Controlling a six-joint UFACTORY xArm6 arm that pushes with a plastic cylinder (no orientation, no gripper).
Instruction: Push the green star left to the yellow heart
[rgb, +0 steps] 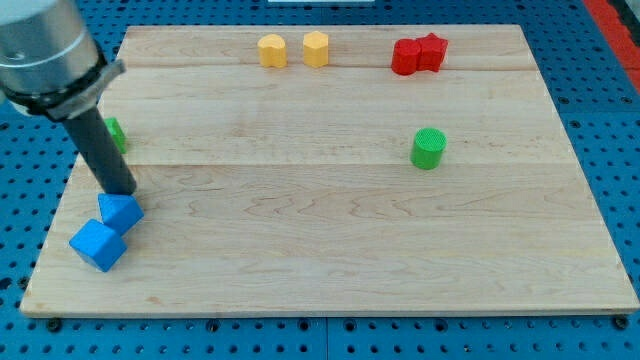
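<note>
My tip (124, 192) is at the view's left side of the wooden board (320, 250). A green block (116, 134), largely hidden behind the rod so its shape is unclear, lies just above the tip near the board's left edge. Two yellow blocks sit at the view's top: the left one (272, 50) looks like a heart, the right one (316, 48) is more angular. The tip is far below and left of them. A green cylinder (428, 148) stands at the right of centre.
Two blue blocks lie at the lower left, one (120, 211) right under the tip and one (98, 245) below it, touching each other. Two red blocks (405, 56) (433, 49) sit together at the top right.
</note>
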